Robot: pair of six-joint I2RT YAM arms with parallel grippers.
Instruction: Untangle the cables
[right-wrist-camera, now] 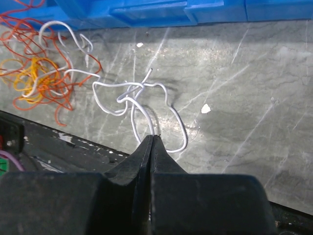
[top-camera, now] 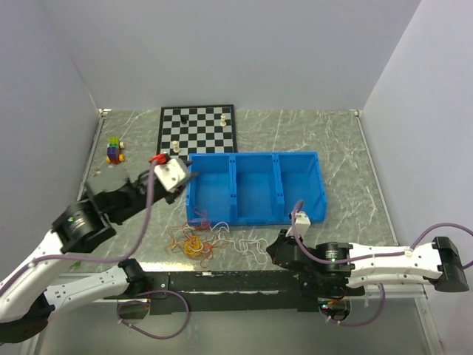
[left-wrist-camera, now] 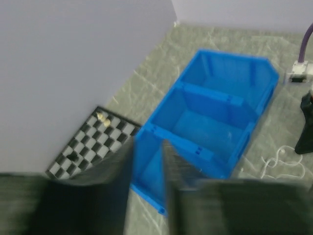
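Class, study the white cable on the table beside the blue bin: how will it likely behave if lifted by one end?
The white cable is probably floppy: it lies in loose loops, so it should drape. It looks thin, likely light. Its far end runs into the orange tangle, which may drag along.

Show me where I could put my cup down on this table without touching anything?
Bare table lies right of the blue bin, out to the edge, and behind it, right of the chessboard. Crowded: the near strip before the bin, where the cables sprawl.
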